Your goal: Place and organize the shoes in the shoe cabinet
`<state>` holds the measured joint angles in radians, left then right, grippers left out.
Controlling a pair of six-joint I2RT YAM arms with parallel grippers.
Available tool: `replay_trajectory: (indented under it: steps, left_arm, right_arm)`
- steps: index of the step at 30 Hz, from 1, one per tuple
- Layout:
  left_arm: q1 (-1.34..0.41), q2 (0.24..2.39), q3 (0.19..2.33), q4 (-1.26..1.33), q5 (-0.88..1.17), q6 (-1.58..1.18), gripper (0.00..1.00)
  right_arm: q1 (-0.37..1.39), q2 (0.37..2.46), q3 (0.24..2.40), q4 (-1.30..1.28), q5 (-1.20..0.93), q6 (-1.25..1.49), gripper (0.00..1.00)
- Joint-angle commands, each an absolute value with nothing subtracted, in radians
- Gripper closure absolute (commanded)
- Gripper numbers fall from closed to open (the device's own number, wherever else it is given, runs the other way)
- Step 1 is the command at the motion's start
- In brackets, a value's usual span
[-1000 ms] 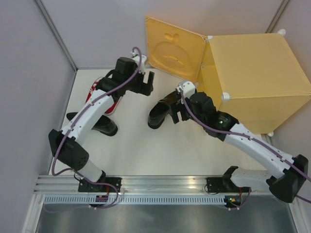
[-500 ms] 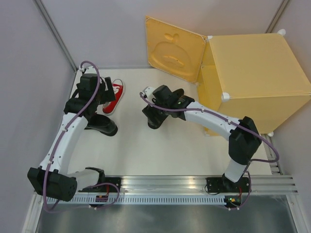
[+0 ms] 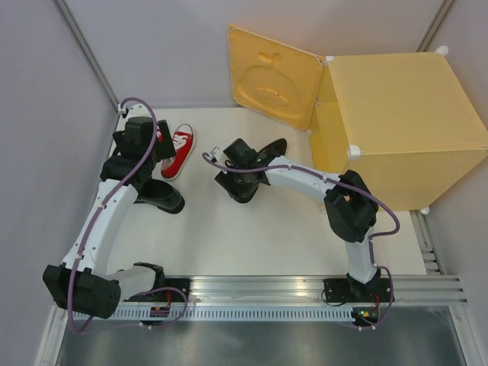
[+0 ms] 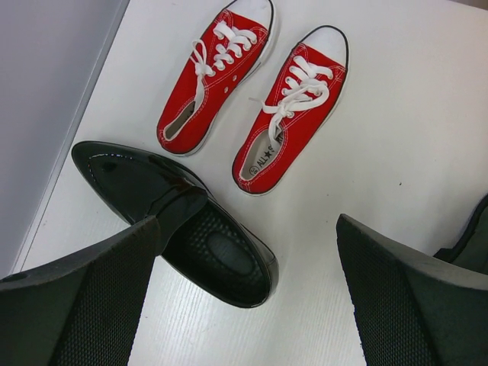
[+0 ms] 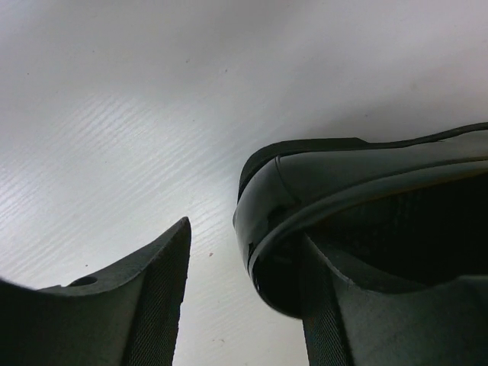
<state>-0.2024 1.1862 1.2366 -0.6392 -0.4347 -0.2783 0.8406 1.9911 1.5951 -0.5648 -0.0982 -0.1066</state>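
Note:
Two red sneakers (image 4: 210, 80) (image 4: 293, 110) lie side by side at the far left; one shows in the top view (image 3: 178, 148). A black dress shoe (image 4: 179, 221) lies just in front of them (image 3: 161, 197). My left gripper (image 4: 245, 229) hovers above it, open wide and empty (image 3: 141, 152). The second black shoe (image 3: 255, 169) lies mid-table. My right gripper (image 5: 244, 236) is open at its heel (image 5: 305, 191), one finger (image 5: 335, 320) inside the opening and the other finger (image 5: 145, 305) outside, apart from the leather. The yellow shoe cabinet (image 3: 400, 122) stands at the back right, its door (image 3: 274, 76) swung open.
Grey walls close in the left and back sides of the white table (image 3: 252, 229). The left wall runs right beside the sneakers (image 4: 46, 91). A metal rail (image 3: 252, 293) with the arm bases runs along the near edge.
My left arm swung left from near the door to above the sneakers and black shoe. My right arm moved down and left to the second black shoe's heel end, jaws now straddling the heel.

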Motion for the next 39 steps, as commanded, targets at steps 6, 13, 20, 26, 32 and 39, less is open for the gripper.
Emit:
replay_trajectory:
  steps: [6,13,20,26,32,39]
  left_arm:
    - [-0.173,1.183,1.236,-0.601,-0.419,-0.295,0.00]
    - [-0.169,1.187,1.236,-0.603,-0.410,-0.295,0.00]
    - [-0.164,1.193,1.238,-0.604,-0.391,-0.298,0.00]
    - [-0.161,1.195,1.236,-0.603,-0.382,-0.301,0.00]
    - [-0.160,1.195,1.236,-0.604,-0.380,-0.302,0.00]
    - [-0.158,1.200,1.236,-0.606,-0.371,-0.305,0.00]
  right_arm:
    - [0.853,2.069,1.631,-0.557,-0.109,-0.126,0.49]
    - [0.854,2.131,1.690,-0.604,-0.064,-0.159,0.61]
    - [0.853,2.106,1.741,-0.686,-0.058,-0.155,0.91]
    - [0.850,2.057,1.798,-0.647,0.087,-0.003,0.99]
    - [0.766,2.029,1.841,-0.601,0.182,0.150,1.00]
    - [0.631,2.010,1.830,-0.554,0.236,0.219,0.99]
